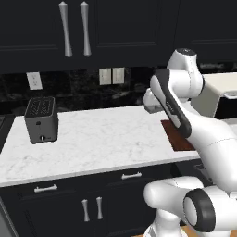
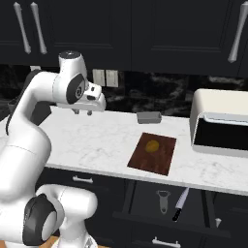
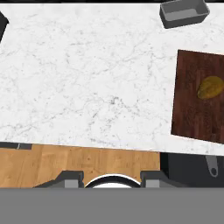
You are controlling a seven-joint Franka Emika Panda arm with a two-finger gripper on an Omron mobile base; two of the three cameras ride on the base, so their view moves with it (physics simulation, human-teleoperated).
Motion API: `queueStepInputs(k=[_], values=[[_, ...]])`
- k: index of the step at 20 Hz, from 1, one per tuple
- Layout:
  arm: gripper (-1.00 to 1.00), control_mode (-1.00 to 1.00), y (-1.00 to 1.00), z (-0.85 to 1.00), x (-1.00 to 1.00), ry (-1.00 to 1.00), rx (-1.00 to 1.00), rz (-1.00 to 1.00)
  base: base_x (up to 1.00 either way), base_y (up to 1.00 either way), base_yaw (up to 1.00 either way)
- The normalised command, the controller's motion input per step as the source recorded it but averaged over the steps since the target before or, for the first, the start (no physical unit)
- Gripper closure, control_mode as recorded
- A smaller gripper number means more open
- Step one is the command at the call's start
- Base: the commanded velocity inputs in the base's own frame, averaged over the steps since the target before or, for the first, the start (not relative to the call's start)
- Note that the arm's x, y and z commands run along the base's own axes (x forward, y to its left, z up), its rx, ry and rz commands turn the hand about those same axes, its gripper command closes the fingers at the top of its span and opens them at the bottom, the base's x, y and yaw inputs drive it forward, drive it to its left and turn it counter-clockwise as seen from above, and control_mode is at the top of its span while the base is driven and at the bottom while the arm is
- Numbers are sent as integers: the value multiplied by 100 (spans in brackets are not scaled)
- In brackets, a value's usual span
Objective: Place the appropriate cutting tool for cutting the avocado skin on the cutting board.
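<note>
White marble tabletop [image 1: 102,139] in the left base view: you see a dark toaster [image 1: 41,119] at its left end and, at the right, a strip of the reddish-brown cutting board [image 1: 178,139] showing past the robot's forearm. The arm is folded high above the tabletop, so nothing on it is touched.

Right base view: the cutting board [image 2: 152,153] lies flat near the front edge of the tabletop, with the avocado [image 2: 152,145] resting on its far half, leaving bare wood beside the fruit for a tool. A small grey open tray sits behind the board near the wall, and a pale boxy oven [image 2: 220,123] stands to its right. Below the board a drawer [image 2: 169,206] stands open, holding a peeler [image 2: 163,199] and a knife [image 2: 180,203] side by side; you would judge the knife the fitting tool for the skin. The gripper [image 2: 82,112] hangs over the left part of the tabletop, well apart from board and drawer, with nothing between its fingers; how wide they stand you cannot tell here.

Hand view: looking straight down, you see the board at right with the avocado on it, and the fingertips [image 3: 70,178] set wide apart, so the gripper is open and empty.
</note>
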Motion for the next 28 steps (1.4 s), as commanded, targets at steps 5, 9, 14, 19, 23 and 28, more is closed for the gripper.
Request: queueStepInputs(k=[5,9,14,19,23,28], values=[[-100,-100,-24,-2,-40,-6,0,0,0,0,0],[-100,-100,-100,-48,-92,0,10,-2,0,0,0],[-100,-100,-100,-80,-49,-3,2,18,0,0,0],[-100,-100,-100,-25,-37,3,3,13,0,0,0],[-100,-100,-100,-17,-20,24,13,-3,0,0,0],[-100,-100,-100,-54,7,32,9,-14,0,0,0]])
